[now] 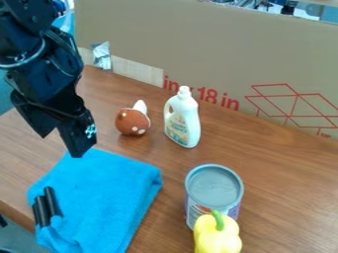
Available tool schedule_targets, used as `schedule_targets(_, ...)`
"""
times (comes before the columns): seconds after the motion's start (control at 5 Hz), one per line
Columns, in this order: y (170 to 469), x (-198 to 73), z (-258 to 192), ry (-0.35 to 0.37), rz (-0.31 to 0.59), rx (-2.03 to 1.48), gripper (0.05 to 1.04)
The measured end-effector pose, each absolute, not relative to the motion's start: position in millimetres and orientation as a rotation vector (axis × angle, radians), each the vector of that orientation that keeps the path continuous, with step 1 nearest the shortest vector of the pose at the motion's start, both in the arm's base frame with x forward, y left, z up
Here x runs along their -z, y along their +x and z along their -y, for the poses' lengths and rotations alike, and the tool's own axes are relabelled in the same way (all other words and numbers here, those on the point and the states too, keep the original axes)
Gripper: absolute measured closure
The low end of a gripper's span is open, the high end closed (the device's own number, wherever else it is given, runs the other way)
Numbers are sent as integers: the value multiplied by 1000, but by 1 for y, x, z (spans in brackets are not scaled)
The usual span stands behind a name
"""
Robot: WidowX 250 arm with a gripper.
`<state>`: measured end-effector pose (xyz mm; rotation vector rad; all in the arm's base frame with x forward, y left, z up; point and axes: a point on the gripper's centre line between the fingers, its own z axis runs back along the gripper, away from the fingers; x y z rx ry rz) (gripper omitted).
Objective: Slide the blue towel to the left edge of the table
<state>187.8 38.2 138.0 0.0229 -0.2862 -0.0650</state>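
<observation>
Gripper (71,142) at upper left, near a blue cloth (105,190), its spread impossible to tell; a yellow pepper (218,238), cut off at bottom, partly hides a grey-topped can (214,189).

cardboard (218,47): red "18 in" | bottle label (177,129), can label (196,211): unreadable

We see the arm (49,64) cut off by the top and left edges, the towel (109,185) and pepper (216,239) by the bottom; the pepper hides part of the can (213,187), and the bottle's (183,118) print is too small for us to read
</observation>
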Motion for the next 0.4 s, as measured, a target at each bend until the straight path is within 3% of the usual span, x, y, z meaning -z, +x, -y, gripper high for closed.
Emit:
schedule_targets(0.2, 187, -134, -37, 19, 271, 68, 81)
schedule_targets(0.4, 207, -97, -32, 96, 164, 55, 81)
